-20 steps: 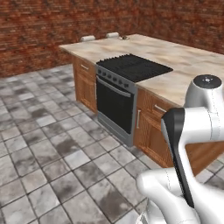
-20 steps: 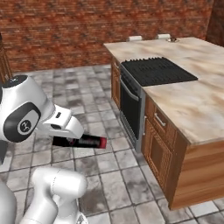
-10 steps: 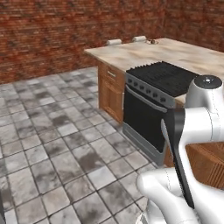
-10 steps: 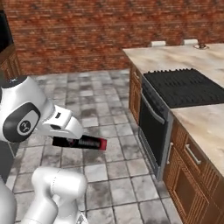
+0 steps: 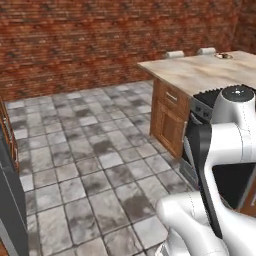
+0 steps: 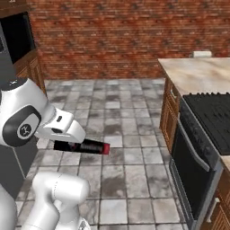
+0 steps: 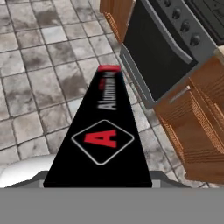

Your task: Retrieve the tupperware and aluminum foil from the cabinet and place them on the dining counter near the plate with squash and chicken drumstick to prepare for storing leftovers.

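Brick-walled kitchen with grey floor tiles; the tool [image 6: 74, 144] grips the aluminum foil [image 6: 85, 146] above the floor, carrying it; next, seemingly, reaching the bench [image 6: 197, 72] far right.

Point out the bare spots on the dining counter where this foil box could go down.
The dining counter is bare marble from its near corner back toward the small dish at the far end. The black cooktop fills the next stretch. The gripper holds the aluminum foil.
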### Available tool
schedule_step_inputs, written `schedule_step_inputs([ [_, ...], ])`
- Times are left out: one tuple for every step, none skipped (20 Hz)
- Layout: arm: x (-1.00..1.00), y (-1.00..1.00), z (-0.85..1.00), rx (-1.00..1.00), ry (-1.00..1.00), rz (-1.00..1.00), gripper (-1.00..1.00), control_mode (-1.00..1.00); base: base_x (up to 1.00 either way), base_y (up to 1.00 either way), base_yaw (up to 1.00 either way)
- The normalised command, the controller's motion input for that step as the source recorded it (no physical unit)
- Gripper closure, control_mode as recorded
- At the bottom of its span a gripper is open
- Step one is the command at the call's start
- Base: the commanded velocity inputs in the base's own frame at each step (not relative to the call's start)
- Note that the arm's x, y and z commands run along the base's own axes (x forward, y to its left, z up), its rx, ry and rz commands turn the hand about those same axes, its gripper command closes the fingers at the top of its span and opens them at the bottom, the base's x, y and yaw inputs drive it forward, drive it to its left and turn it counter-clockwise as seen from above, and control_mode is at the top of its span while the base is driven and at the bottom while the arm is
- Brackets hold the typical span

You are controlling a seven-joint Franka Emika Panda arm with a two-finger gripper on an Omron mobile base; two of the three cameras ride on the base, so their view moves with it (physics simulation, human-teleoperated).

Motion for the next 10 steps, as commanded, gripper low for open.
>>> schedule_step_inputs([
  [0.0, 0.0, 0.0, 0.0, 0.0, 0.0, 1.0, 1.0, 1.0, 0.0, 0.31],
  [0.0, 0.0, 0.0, 0.0, 0.0, 0.0, 1.0, 1.0, 1.0, 0.0, 0.29],
  [0.0, 0.0, 0.0, 0.0, 0.0, 0.0, 1.0, 1.0, 1.0, 0.0, 0.28],
  [0.0, 0.0, 0.0, 0.0, 0.0, 0.0, 1.0, 1.0, 1.0, 0.0, 0.27],
  [0.0, 0.0, 0.0, 0.0, 0.0, 0.0, 1.0, 1.0, 1.0, 0.0, 0.26],
  [0.0, 0.0, 0.0, 0.0, 0.0, 0.0, 1.0, 1.0, 1.0, 0.0, 0.25],
  [0.0, 0.0, 0.0, 0.0, 0.0, 0.0, 1.0, 1.0, 1.0, 0.0, 0.25],
  [0.0, 0.0, 0.0, 0.0, 0.0, 0.0, 1.0, 1.0, 1.0, 0.0, 0.24],
  [0.0, 0.0, 0.0, 0.0, 0.0, 0.0, 1.0, 1.0, 1.0, 0.0, 0.23],
  [0.0, 0.0, 0.0, 0.0, 0.0, 0.0, 1.0, 1.0, 1.0, 0.0, 0.23],
])
